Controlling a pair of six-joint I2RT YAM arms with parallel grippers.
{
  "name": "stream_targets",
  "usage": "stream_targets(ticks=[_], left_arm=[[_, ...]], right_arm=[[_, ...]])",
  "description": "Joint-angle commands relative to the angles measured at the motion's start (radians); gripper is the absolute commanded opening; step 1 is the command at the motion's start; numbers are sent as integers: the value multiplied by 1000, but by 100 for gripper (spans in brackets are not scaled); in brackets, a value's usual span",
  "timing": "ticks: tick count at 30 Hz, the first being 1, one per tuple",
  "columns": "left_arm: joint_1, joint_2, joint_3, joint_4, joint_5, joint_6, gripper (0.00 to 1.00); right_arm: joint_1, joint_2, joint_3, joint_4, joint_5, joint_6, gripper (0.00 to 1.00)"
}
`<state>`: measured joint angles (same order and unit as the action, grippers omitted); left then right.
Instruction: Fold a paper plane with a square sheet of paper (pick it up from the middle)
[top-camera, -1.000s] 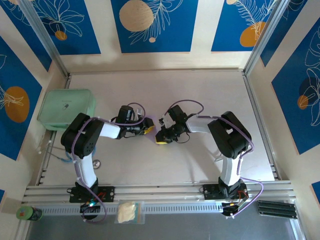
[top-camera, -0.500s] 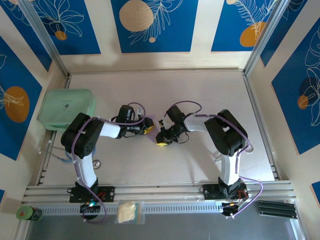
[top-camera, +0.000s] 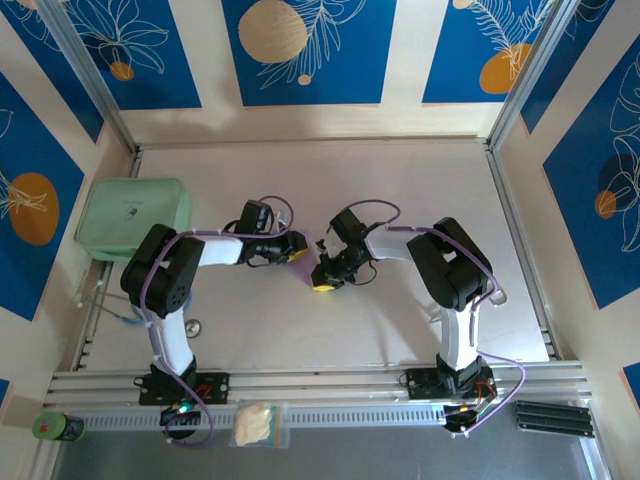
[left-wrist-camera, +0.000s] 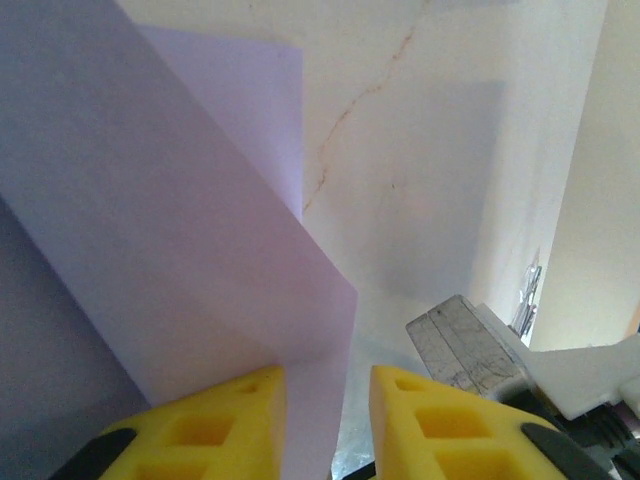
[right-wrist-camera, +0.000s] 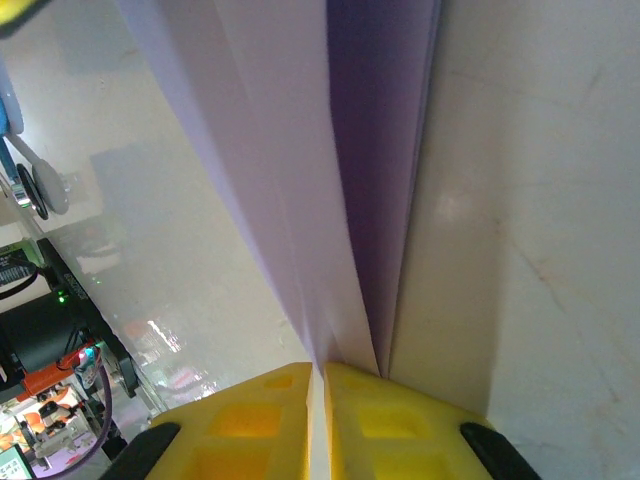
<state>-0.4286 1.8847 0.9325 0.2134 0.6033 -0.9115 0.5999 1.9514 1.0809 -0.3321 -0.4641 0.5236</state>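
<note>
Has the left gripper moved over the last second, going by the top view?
Yes, slightly: the left gripper has edged toward the far wall, judged against the mint-green box, which stays put.

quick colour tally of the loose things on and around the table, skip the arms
lilac: 1, the folded paper
mint green: 1, the box
cream: 1, the bagged lump
dark green: 1, the small container
blue: 1, the item at the table's left side
silver: 1, the small round metal piece
total: at least 6

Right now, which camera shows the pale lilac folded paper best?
The left wrist view: the pale lilac folded paper spreads broadly across it. The right wrist view shows its layers edge-on, pinched in the right hand. From above, it is a tiny sliver.
</note>
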Motion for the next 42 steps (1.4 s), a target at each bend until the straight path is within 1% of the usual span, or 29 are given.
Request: stream_targets(ticks=[1, 7, 18, 24, 27, 35, 42], left_arm=[[16, 21, 35, -36, -16, 36, 27], [19, 52, 57, -51, -31, 38, 24], [22, 77, 52, -61, -56, 36, 22], [22, 97, 51, -62, -53, 35, 22], [22, 101, 48, -63, -54, 33, 22], [22, 105, 36, -55, -54, 24, 21], [22, 105, 34, -54, -54, 19, 21]], right_arm=[[-4, 49, -13, -89, 69, -13, 14], [-5, 49, -16, -88, 68, -13, 14], [-6, 34, -22, -73, 49, -11, 14], [-21, -63, 1, -3, -29, 21, 14], [-22, -97, 30, 19, -11, 36, 15], [-15, -26, 81, 30, 34, 49, 13], [-1, 21, 99, -8, 73, 34, 11]])
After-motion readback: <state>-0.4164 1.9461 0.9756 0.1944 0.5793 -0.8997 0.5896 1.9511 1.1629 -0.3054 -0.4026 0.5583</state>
